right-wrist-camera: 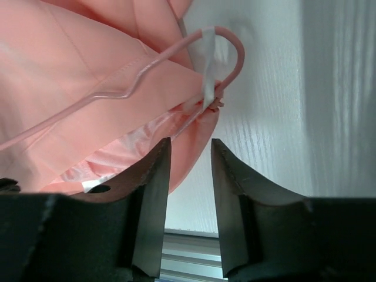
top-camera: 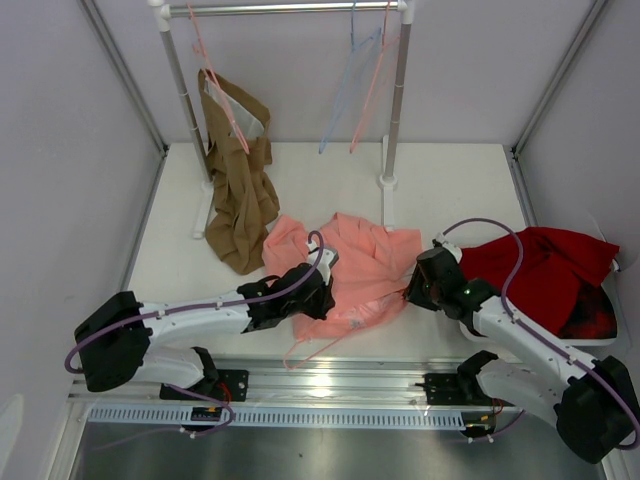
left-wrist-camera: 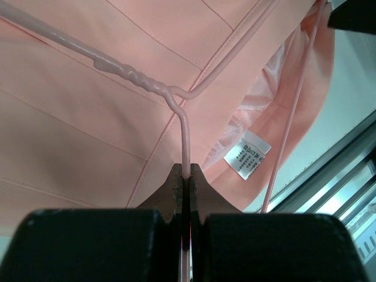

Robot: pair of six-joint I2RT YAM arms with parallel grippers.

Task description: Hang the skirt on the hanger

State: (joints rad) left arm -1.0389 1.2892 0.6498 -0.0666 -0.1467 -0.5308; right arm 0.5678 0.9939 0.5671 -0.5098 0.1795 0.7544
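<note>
The left gripper (left-wrist-camera: 186,171) pinches the thin pink wire hanger (left-wrist-camera: 126,71) on the soft salmon-pink skirt (left-wrist-camera: 76,141); the right gripper (right-wrist-camera: 189,150) is open, holding nothing.

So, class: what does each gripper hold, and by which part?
Left gripper: the hanger, by the wire just past its twisted neck. Right gripper: open, holding nothing.

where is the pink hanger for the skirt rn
The hanger lies on the skirt at the table's centre in the top view; the left gripper pinches its neck, and one corner sits ahead of the open right gripper.
</note>
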